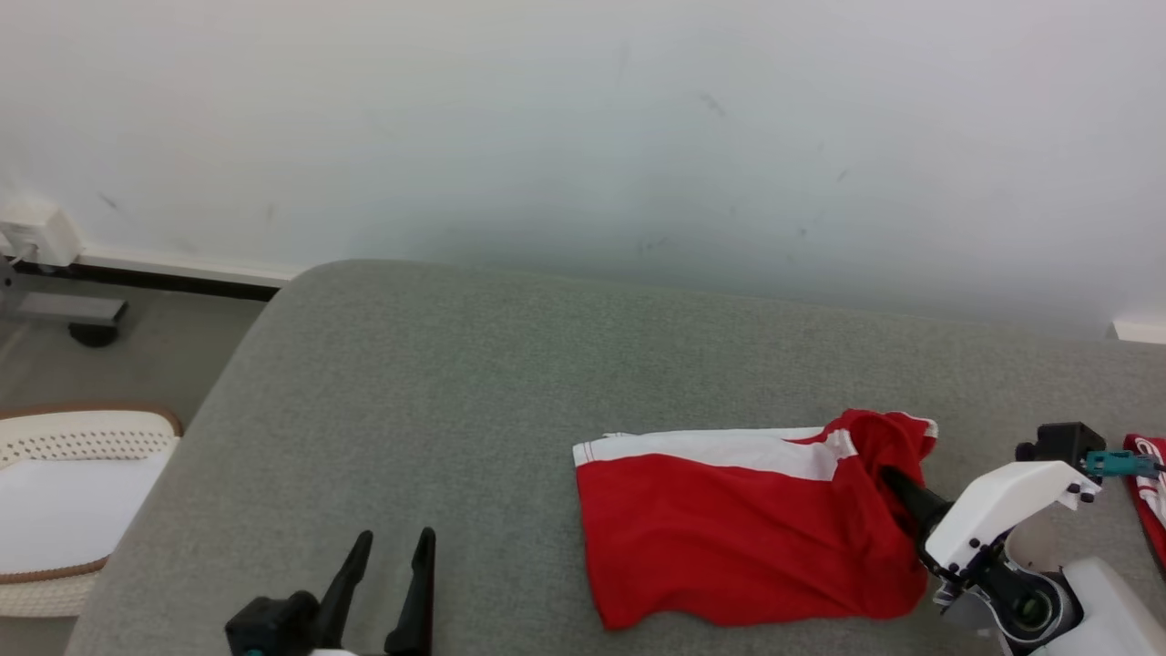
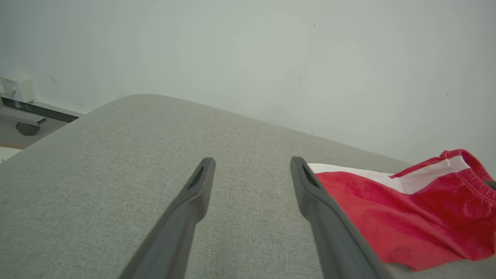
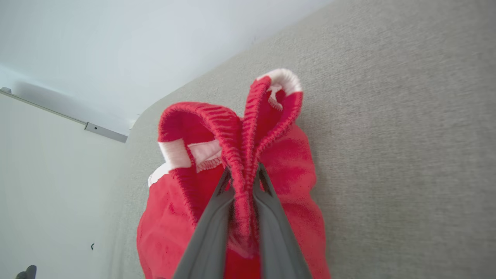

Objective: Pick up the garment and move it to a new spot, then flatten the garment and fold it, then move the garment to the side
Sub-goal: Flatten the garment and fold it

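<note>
Between the fingers of the right end effector (image 3: 242,176), closed tight, sits a bunched fold of the elastic waistband of a pair of red shorts (image 1: 729,528). The waistband end stands lifted and gathered at that end effector, while the legs trail away from it, lying flat on the grey fabric-covered table (image 1: 455,364). A white side stripe runs along the shorts' far edge, and the near hem is slightly rumpled.

To the other side of the shorts, the left end effector (image 1: 394,538) hovers with its fingers spread wide and nothing between them. Ahead of it lies a broad stretch of bare grey cloth, reaching to the table's rounded far corner and its far edge, which runs along a pale wall (image 1: 583,137). Off that end effector's outer side, past the table's edge, a white perforated basket (image 1: 82,437) stands on the floor. Just beyond the right end effector's wrist lies another red-and-white cloth (image 1: 1150,492).
</note>
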{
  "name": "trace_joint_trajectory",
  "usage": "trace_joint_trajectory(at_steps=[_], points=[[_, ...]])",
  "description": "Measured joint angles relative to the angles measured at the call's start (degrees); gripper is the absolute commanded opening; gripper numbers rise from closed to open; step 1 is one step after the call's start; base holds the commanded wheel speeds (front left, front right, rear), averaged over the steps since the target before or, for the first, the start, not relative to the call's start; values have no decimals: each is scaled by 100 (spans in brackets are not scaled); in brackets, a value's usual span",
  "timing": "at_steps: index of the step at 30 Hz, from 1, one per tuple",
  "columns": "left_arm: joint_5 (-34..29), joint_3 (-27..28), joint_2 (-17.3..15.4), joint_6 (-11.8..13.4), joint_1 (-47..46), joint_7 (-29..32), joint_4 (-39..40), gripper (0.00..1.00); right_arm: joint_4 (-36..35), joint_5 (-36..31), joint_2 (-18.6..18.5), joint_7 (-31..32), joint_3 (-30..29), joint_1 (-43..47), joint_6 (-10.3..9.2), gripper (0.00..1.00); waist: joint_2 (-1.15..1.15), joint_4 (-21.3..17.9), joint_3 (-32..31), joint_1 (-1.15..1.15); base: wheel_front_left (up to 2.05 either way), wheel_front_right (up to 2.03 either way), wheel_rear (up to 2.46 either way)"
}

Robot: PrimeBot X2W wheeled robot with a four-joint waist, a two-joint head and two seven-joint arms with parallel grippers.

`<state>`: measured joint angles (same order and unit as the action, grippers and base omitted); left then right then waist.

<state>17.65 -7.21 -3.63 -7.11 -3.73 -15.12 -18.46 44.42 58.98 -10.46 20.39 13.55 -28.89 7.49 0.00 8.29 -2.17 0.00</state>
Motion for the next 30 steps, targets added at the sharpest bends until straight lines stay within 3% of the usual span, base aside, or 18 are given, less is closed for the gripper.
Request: trace_joint_trajectory(at_steps=[8, 14, 18, 24, 25, 26, 27, 30], points=[[9, -47, 27, -11, -11, 0, -123, 100, -456, 560, 513, 233, -97, 92, -1, 0, 0, 423, 7, 0, 0, 0, 0], [12, -66, 38, -18, -23, 0, -177, 100, -354, 608, 724, 109, 87, 88, -1, 0, 0, 785, 18, 0, 0, 0, 0], [18, -69, 43, -19, -42, 0, -202, 100, -80, 601, 740, -114, 393, -1, -2, 0, 0, 978, 30, 0, 0, 0, 0], [27, -82, 55, -20, -54, 0, -261, 100, 283, 1224, 761, -456, 1160, -255, -2, 0, 0, 1149, 57, 0, 0, 0, 0], [29, -88, 56, -20, -57, 0, -278, 100, 399, 1296, 760, -504, 1270, -307, -2, 33, 0, 1163, 61, 0, 0, 0, 0], [37, -89, 57, -20, -61, 0, -292, 100, 503, 1377, 759, -546, 1391, -358, -2, 88, 0, 1173, 66, 0, 0, 0, 0], [38, -90, 59, -21, -67, 0, -303, 100, 575, 1494, 758, -583, 1506, -400, -2, 100, 0, 1181, 70, 0, 0, 0, 0], [46, -87, 63, -26, -80, 0, -313, 100, 579, 1852, 762, -676, 1870, -492, -2, 100, 0, 1182, 79, 0, 0, 0, 0]])
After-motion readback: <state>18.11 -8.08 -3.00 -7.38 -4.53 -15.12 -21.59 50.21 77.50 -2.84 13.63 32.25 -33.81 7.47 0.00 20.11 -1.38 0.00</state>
